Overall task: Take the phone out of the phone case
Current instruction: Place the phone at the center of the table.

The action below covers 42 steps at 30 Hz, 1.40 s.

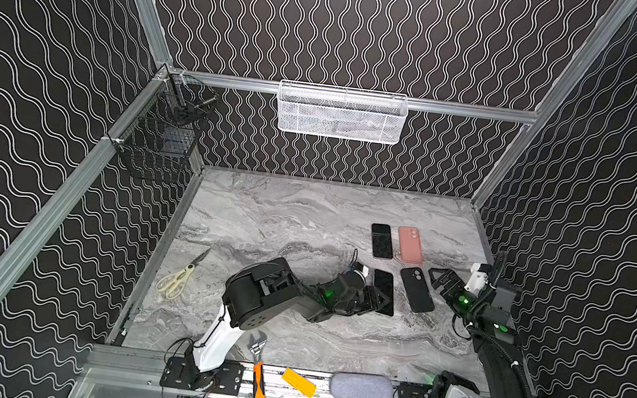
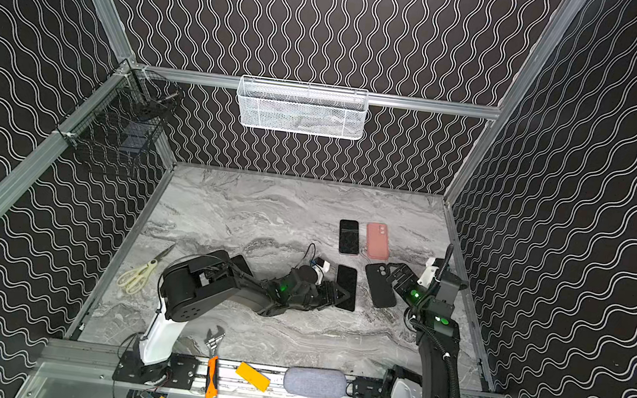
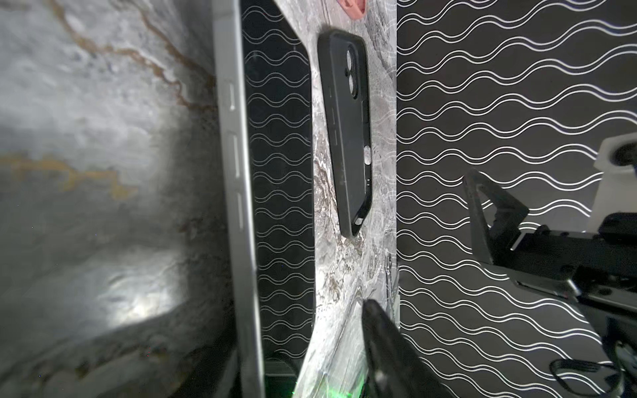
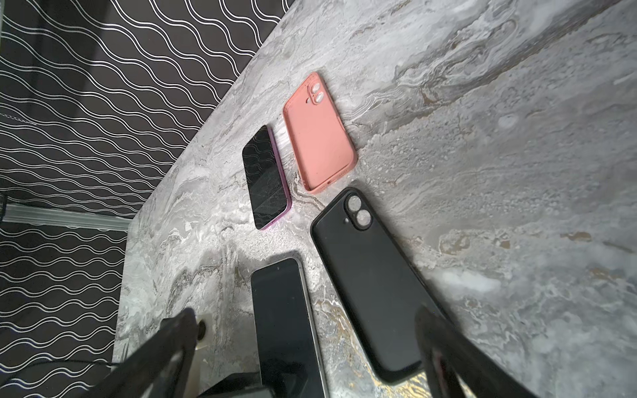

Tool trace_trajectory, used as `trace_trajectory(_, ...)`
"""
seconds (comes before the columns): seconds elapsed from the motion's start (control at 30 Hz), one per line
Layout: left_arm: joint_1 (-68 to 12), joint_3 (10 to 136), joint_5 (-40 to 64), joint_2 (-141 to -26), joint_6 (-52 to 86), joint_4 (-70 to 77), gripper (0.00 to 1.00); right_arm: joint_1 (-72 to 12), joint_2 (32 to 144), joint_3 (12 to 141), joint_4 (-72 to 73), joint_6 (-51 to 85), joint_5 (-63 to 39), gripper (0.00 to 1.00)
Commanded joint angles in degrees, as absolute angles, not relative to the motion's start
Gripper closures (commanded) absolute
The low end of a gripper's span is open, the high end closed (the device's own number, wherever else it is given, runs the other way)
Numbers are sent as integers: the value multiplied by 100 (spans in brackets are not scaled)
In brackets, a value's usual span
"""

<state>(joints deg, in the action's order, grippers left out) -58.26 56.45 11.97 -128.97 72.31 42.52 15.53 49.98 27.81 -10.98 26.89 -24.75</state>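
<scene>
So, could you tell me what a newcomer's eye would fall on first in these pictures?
Probably the two phones and two cases on the right of the marble table: a pink case beside a bare phone at the back, a black case beside a second phone nearer. Then the left gripper at that nearer phone, and the right gripper open beside the black case.

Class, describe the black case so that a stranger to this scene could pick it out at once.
On the marble table, four flat things lie in two pairs on the right side. In the nearer pair, the black case lies tilted, right of a phone. Unlike the pink case behind it, it is matte black; unlike the glossy phone, it shows two round camera holes.
</scene>
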Motion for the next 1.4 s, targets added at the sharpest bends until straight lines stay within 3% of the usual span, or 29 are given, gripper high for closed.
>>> trace_trajectory(0.0, -5814, 5728, 1005, -12758, 6843, 3894, 43, 1556, 5011, 2806, -1143, 2613, -2434, 1)
trace_trajectory(0.33, -5814, 5895, 908, -12599, 6592, 3134, 21, 1542, 4969, 2953, -1493, 2401, -2014, 1)
trace_trajectory(0.73, -5818, 5889, 732, -12118, 6295, 2386, 7, 1185, 5057, 3128, -1638, 2337, -1789, 1)
trace_trajectory(1.13, -5128, 5751, 464, -10077, 5399, 478, 1, -1176, 5517, 3836, -1524, 2552, -311, 1)
trace_trajectory(1.37, -3560, 5515, 680, -8337, 4812, -975, 1, -2623, 6146, 4427, -1221, 2474, 218, 1)
